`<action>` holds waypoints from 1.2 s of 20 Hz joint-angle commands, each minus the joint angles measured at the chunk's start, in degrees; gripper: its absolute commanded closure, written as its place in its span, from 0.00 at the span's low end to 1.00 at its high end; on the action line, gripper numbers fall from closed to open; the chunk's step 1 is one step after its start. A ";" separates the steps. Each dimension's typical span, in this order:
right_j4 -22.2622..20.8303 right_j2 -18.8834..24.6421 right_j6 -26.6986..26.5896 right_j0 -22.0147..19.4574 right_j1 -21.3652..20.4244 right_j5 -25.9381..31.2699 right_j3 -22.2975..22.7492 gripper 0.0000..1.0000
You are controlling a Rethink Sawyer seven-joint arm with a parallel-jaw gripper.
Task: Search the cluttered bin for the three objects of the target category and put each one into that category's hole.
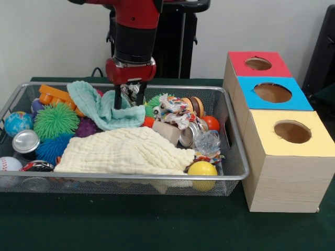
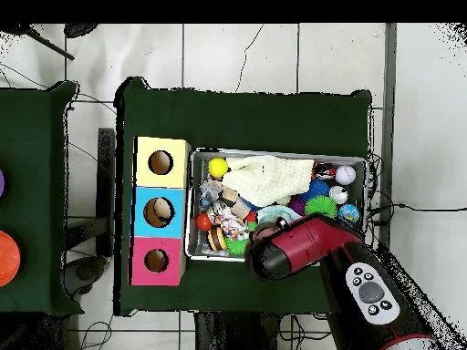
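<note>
The end effector (image 1: pixel 130 98) hangs with fingers apart over the bin's (image 1: pixel 238 175) far side, above a teal cloth (image 1: pixel 102 107); the red box's hole (image 1: pixel 258 64) lies well apart.

- My arm (image 2: pixel 315 244) is reaching over the bin (image 2: pixel 277 155), covering its lower rim, so my pincer is hiding beneath it.
- A cream cloth (image 2: pixel 266 178) is lying in the bin's upper middle, with a yellow ball (image 2: pixel 217 167) just left of it.
- Three boxes are standing touching the bin's left side: yellow-topped (image 2: pixel 161 162), blue-topped (image 2: pixel 161 211), red-topped (image 2: pixel 157 261), the red one's hole (image 2: pixel 156 261) showing dark.
</note>
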 commanded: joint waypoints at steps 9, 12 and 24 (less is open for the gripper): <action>-12.80 6.04 -25.87 -4.91 6.68 2.13 -8.91 0.00; -15.70 4.80 -23.09 -4.88 8.82 -0.63 -10.34 0.00; -11.91 4.08 -13.93 -7.94 15.96 -1.78 -12.79 0.00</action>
